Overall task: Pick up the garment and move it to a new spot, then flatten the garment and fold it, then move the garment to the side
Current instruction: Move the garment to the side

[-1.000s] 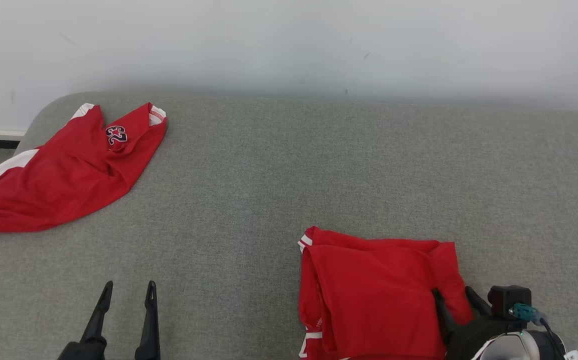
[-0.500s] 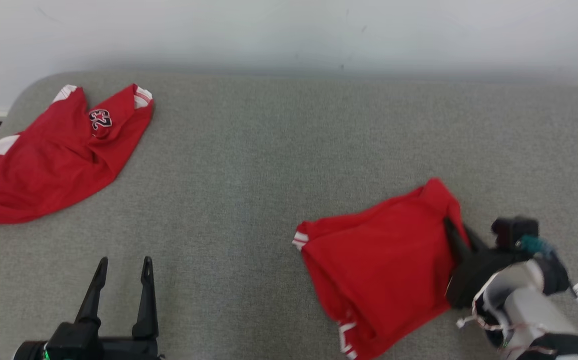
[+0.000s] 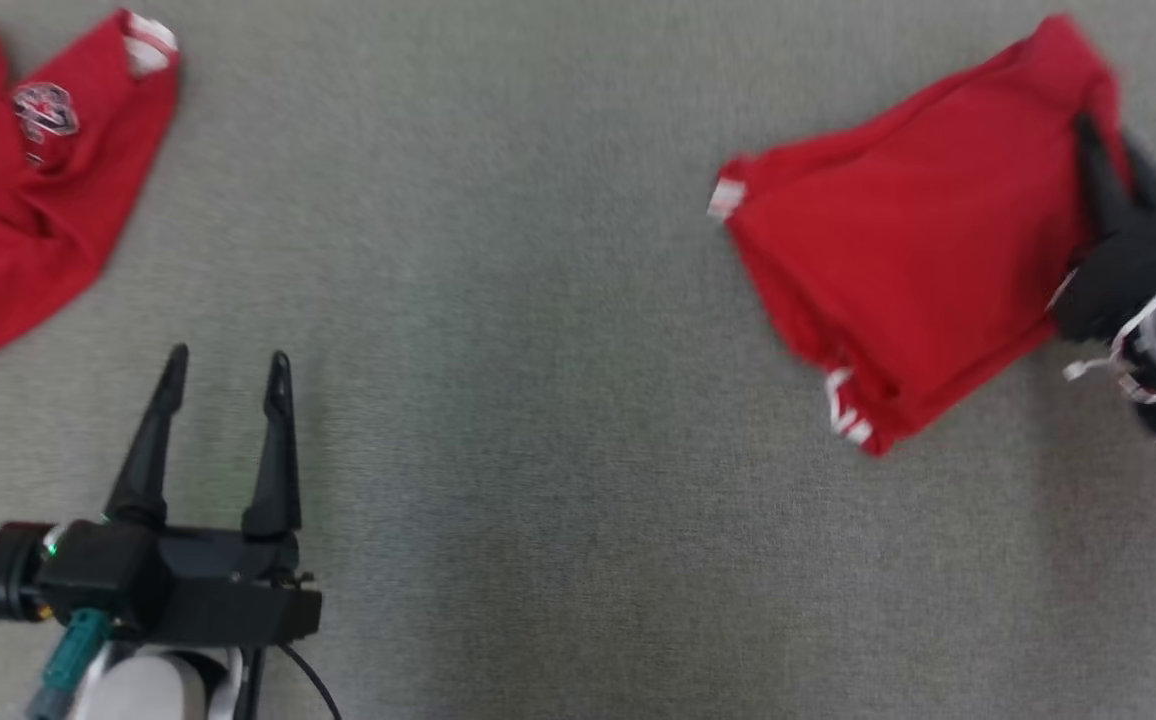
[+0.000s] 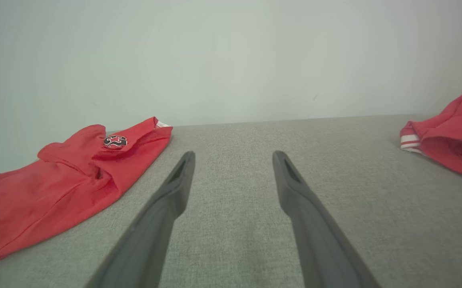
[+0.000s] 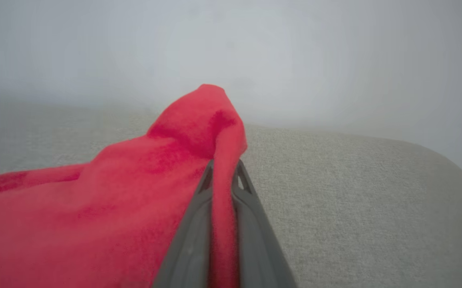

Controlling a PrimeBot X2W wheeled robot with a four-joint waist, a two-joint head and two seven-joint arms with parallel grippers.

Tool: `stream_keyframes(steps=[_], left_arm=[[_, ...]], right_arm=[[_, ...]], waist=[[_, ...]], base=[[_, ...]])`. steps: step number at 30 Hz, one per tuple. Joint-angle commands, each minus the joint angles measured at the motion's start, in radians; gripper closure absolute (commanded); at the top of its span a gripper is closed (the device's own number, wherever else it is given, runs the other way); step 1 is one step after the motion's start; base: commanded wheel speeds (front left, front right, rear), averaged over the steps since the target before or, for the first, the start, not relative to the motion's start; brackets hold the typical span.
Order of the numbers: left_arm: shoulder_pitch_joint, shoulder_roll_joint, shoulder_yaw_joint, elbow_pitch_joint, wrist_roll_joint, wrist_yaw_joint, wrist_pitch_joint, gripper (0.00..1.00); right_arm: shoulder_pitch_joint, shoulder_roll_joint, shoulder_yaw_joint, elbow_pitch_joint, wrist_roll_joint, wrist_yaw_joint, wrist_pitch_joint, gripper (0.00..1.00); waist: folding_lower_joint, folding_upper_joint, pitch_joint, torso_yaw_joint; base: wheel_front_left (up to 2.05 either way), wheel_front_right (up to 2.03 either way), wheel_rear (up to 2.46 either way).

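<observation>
The folded red garment (image 3: 918,240) with white trim lies on the grey cushion (image 3: 538,400) at the upper right of the head view. My right gripper (image 3: 1108,150) is shut on its right edge. In the right wrist view the two fingers (image 5: 224,168) pinch a ridge of red cloth, and the garment (image 5: 135,200) drapes away to the left. My left gripper (image 3: 228,358) stands open at the lower left, nothing between its fingers (image 4: 234,156). The left wrist view catches the garment (image 4: 455,132) at its right edge.
A second red garment (image 3: 18,200) with a number patch lies spread at the far left, also seen in the left wrist view (image 4: 55,180). A pale wall (image 4: 231,60) rises behind the cushion. Bare grey cushion stretches between the two garments.
My right gripper has shut on the garment's right edge and dragged it to the right and farther back. The head camera has tilted down, shifting the whole picture. The left gripper stays open.
</observation>
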Motion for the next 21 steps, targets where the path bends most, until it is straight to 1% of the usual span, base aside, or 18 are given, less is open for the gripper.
stream_keyframes(steps=[1,8,13,16,21], left_arm=[[-0.018,0.013,0.001,-0.009,-0.001,0.000,-0.003,0.00],[-0.025,0.065,0.007,-0.059,0.010,-0.001,-0.003,0.00],[0.004,0.086,0.030,-0.100,0.012,0.003,-0.003,0.00],[0.018,0.098,0.039,-0.123,0.016,0.004,-0.003,0.00],[0.037,0.112,0.047,-0.149,0.019,0.005,-0.003,0.00]], right_arm=[[-0.021,-0.019,-0.009,0.001,-0.007,-0.002,-0.003,1.00],[-0.105,-0.119,-0.043,-0.003,-0.026,-0.002,0.029,1.00],[-0.143,-0.175,-0.056,-0.009,-0.028,-0.002,0.055,1.00],[-0.163,-0.204,-0.060,-0.008,-0.027,-0.002,0.071,1.00],[-0.194,-0.231,-0.052,-0.001,-0.026,-0.002,0.089,1.00]], waist=[[-0.0003,-0.0002,0.124,-0.077],[-0.0003,-0.0002,0.174,-0.141],[-0.0003,-0.0002,0.186,-0.177],[-0.0003,-0.0002,0.196,-0.194],[-0.0003,-0.0002,0.208,-0.208]], base=[[0.00,0.00,0.00],[0.00,0.00,0.00],[0.00,0.00,0.00],[0.00,0.00,0.00],[0.00,0.00,0.00]])
